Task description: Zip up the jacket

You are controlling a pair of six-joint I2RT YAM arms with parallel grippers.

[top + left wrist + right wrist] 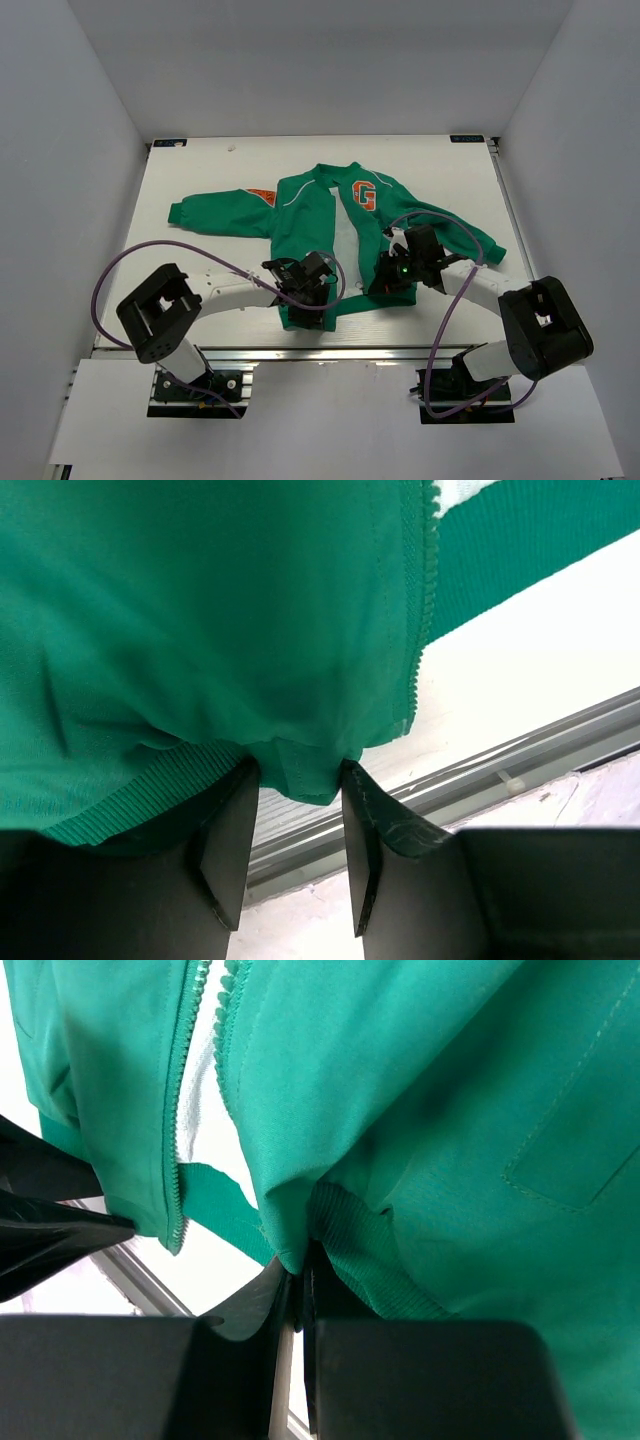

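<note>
Jacket (pixel 300 215) lying open at table (pixel 200 170) near edge, zip (pixel 178 1160) axis running far-to-near, base between grippers. Right hem (pixel 360 1250) being pinched by right gripper (pixel 297 1278); left gripper (pixel 300 775) parted, hem fold between jaws.

You can read just one mark: a big orange letter "G" patch (pixel 365 195) on the chest of the small green long-sleeved fabric jacket (pixel 303 215).

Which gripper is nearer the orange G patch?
Right. The right gripper is at the jacket hem below the G patch, on its panel; the left gripper is at the hem across the open front, farther away.
</note>
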